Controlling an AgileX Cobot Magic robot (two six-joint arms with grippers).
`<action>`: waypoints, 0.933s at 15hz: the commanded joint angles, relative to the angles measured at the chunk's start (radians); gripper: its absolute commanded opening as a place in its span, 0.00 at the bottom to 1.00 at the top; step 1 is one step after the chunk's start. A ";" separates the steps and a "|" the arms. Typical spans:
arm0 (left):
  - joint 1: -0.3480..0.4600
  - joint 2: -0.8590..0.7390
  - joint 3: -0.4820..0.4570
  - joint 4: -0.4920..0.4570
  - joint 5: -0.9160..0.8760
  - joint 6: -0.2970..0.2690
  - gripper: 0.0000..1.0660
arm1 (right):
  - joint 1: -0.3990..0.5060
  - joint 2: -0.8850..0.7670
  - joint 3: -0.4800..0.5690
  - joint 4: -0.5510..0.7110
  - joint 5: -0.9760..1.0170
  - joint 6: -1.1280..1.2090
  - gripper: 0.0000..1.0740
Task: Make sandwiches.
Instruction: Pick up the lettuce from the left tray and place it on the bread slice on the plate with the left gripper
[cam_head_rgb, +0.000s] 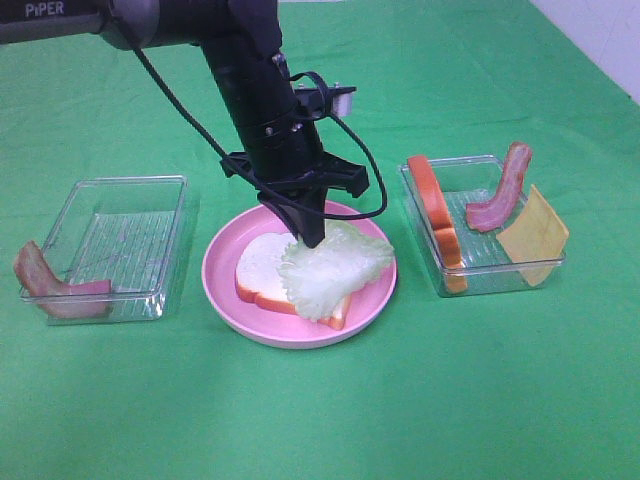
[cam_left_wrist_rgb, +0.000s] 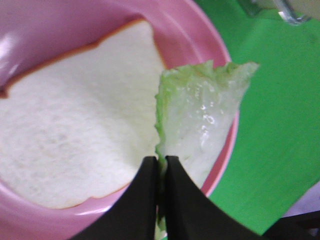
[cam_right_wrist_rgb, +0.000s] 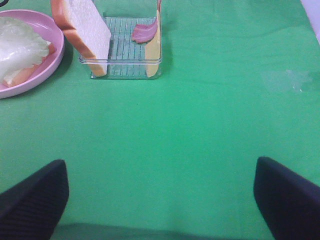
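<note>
Sandwiches were barely begun: one bread slice (cam_head_rgb: 262, 268) lay flat on the pink plate (cam_head_rgb: 215, 270) at the middle of the tabletop. The left gripper (cam_left_wrist_rgb: 161, 159) was pinched tight on the edge of the lettuce leaf (cam_head_rgb: 335, 265), which draped over the slice's right side and reached toward the plate's right rim. The right gripper (cam_right_wrist_rgb: 160, 200) stood wide apart and empty over bare cloth. A second bread slice (cam_head_rgb: 435, 205), bacon (cam_head_rgb: 505, 190) and cheese (cam_head_rgb: 533, 235) waited in the right tray (cam_head_rgb: 480, 285). Released there, the leaf would probably sit off-centre and could slide off the bread. It might also cling to the fingers and lift away.
</note>
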 joint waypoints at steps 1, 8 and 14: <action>0.001 0.003 0.005 0.120 0.102 -0.055 0.00 | -0.007 -0.032 0.003 0.000 -0.012 -0.002 0.90; 0.001 0.006 0.005 0.168 0.078 -0.064 0.03 | -0.007 -0.032 0.003 0.000 -0.012 -0.002 0.90; 0.001 -0.012 0.000 0.183 0.060 -0.096 0.95 | -0.007 -0.032 0.003 0.000 -0.012 -0.002 0.90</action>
